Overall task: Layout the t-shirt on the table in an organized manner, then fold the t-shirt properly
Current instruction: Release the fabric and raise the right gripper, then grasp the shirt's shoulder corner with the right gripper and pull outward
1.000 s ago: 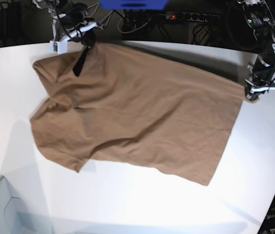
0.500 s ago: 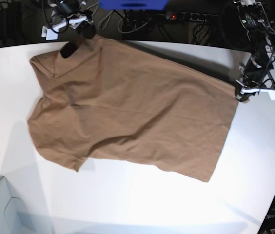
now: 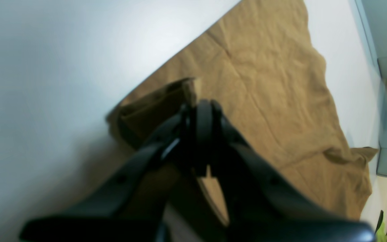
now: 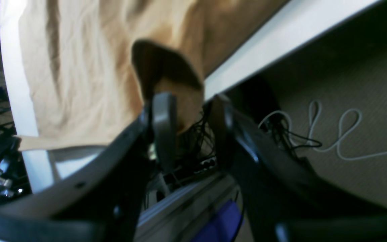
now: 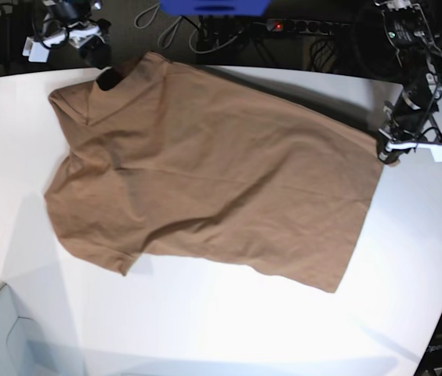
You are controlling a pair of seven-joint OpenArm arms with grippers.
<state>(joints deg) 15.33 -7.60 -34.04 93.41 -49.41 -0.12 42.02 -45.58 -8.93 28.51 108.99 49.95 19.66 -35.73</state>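
The brown t-shirt (image 5: 205,180) lies spread out on the white table (image 5: 229,329), slanting from the far left to the near right. My left gripper (image 5: 385,150) is shut on the shirt's far right hem corner; in the left wrist view (image 3: 201,111) its jaws are pressed together on a folded bit of fabric (image 3: 166,101). My right gripper (image 5: 96,53) is open past the table's far edge, apart from the shirt. In the right wrist view (image 4: 190,101) a raised point of fabric (image 4: 166,67) stands at the table's edge beyond the spread fingers.
A power strip (image 5: 307,26) and a blue object (image 5: 213,6) lie behind the table. A pale box (image 5: 1,337) sits at the near left corner. Cables (image 4: 331,134) lie on the floor beyond the far edge.
My right gripper dragged the shirt's far left edge back and left, let go, and moved further left off the table. My left gripper shifted slightly left, still holding the corner.
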